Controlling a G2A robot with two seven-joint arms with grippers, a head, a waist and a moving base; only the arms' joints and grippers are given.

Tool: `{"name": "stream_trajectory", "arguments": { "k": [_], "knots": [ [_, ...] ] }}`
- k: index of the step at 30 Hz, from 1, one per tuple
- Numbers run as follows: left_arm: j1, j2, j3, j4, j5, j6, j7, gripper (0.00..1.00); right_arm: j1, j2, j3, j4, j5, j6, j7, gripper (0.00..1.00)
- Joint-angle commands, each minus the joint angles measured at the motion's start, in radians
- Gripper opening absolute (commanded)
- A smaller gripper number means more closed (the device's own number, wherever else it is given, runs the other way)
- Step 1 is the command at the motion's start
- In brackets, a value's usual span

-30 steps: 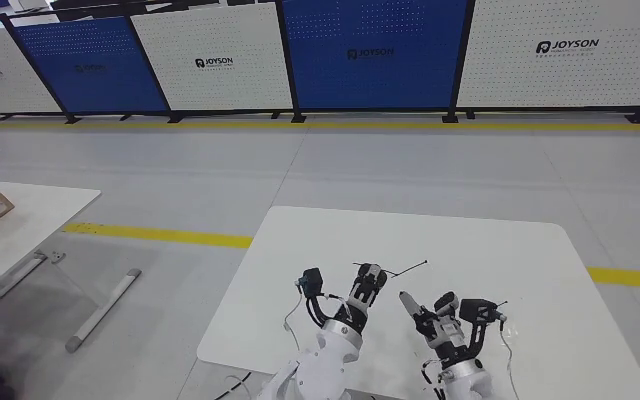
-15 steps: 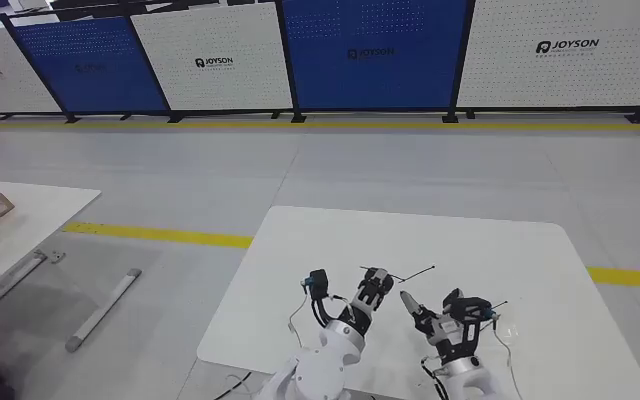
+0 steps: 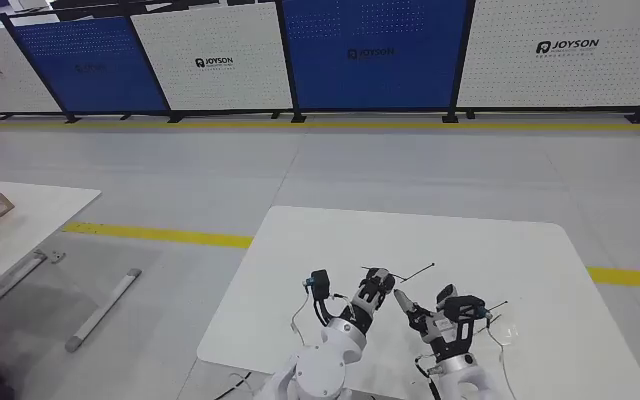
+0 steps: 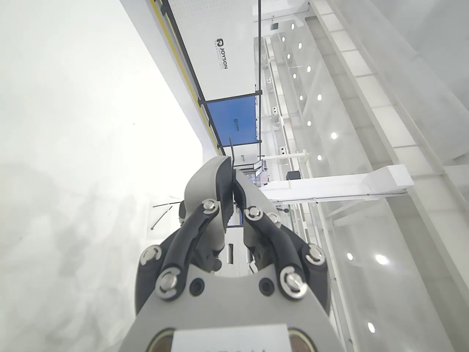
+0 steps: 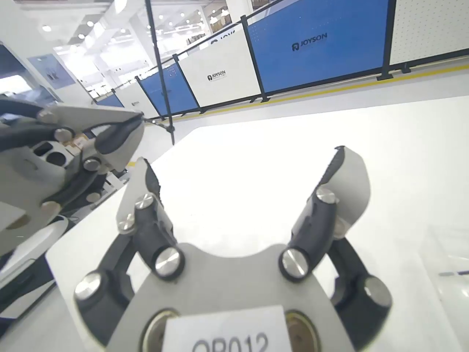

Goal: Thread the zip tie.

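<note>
While left tool (image 4: 232, 172) pinches zip tie (image 5: 156, 49), right tool (image 5: 243, 159) spread wide, edged closer since before.

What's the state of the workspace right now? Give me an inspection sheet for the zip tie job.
Surface: white table.
Job's things: black zip tie, held off the table.
Clutter: clear object by the right arm, too faint to name.
End effectors: left end effector shut on the zip tie; right end effector open, holding nothing.
Cables: thin cable at each wrist.
Surroundings: blue and white panels, yellow floor line, second table.
</note>
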Motion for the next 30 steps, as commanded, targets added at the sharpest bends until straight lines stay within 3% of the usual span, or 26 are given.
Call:
{"name": "stream_trajectory", "arguments": {
  "k": [1,2,7,19,30],
  "knots": [
    [-0.002,-0.001,0.003,-0.001,-0.002,0.007,0.01,0.0,0.004,0.0,0.004,0.006,0.014,-0.01,0.01,1.0],
    [-0.002,-0.002,0.004,-0.002,-0.005,0.011,0.015,0.0,0.007,0.0,0.005,0.008,0.018,-0.015,0.018,0.99],
    [-0.005,-0.006,0.012,-0.011,-0.009,0.024,0.034,0.0,0.024,-0.001,0.0,0.022,0.023,-0.023,0.049,0.49],
    [-0.012,-0.01,0.022,-0.001,0.004,0.041,0.051,0.0,0.029,-0.001,-0.013,0.011,0.022,-0.077,0.06,0.6],
    [-0.017,-0.013,0.046,0.011,0.036,0.046,0.06,0.0,0.024,0.0,-0.01,0.001,0.011,-0.067,0.046,0.4]
  ]
}}
